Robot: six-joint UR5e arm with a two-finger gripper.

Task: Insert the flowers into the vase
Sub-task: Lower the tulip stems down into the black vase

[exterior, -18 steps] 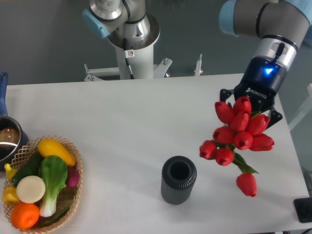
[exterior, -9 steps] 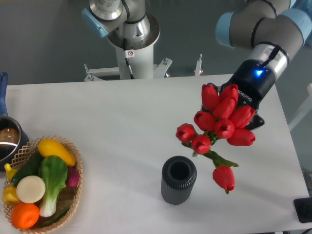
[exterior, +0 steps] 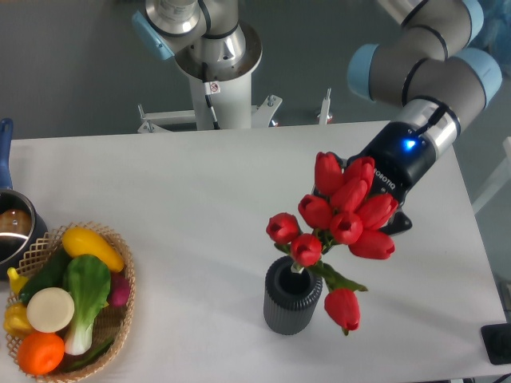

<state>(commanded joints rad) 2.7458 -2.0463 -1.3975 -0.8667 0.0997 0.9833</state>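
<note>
The red tulips [exterior: 345, 214] with green stems hang in the air at centre right, held by my gripper [exterior: 361, 209], whose fingers are hidden behind the blooms. The bunch tilts left and down. Its lowest left blooms sit right over the round mouth of the dark grey ribbed vase [exterior: 292, 299], which stands upright near the table's front edge. One bloom droops to the right of the vase. I cannot tell whether the stem ends are inside the mouth.
A wicker basket of vegetables [exterior: 68, 299] sits at the front left. A metal pot with a blue handle [exterior: 12, 227] is at the left edge. The robot base [exterior: 214, 72] stands behind the table. A black object [exterior: 497, 343] lies at the front right corner.
My gripper has carried the tulips left, from right of the vase to directly above its mouth. The vase has not moved.
</note>
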